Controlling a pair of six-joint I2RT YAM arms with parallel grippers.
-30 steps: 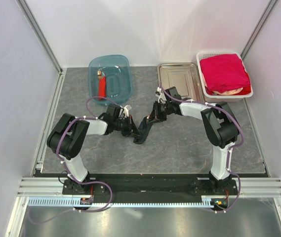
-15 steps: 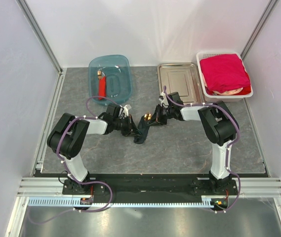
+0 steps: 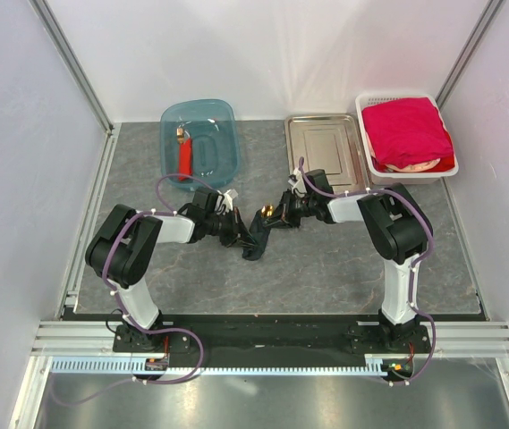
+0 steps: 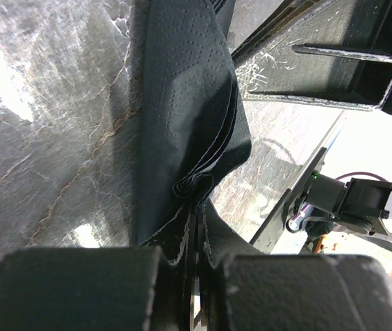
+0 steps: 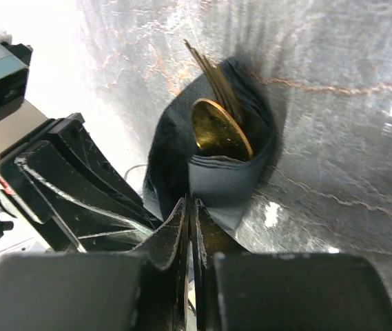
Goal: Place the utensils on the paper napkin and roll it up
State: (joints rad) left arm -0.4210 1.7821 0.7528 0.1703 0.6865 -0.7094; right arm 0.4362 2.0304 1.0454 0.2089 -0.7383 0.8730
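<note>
Right wrist view shows gold utensils (image 5: 220, 127) inside the rolled napkin (image 5: 227, 185), unseen from the left wrist; left gripper (image 4: 195, 231) and right gripper (image 5: 190, 217) each pinch its paper.

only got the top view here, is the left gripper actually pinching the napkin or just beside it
Observer: Pinching it. The left gripper is shut on a folded edge of the paper napkin.
Operator: and the right one
Observer: The right gripper is shut on the napkin too, just under its open end.
Operator: utensils inside?
Observer: Yes, the utensils poke out of that end, a gold spoon bowl in front.
</note>
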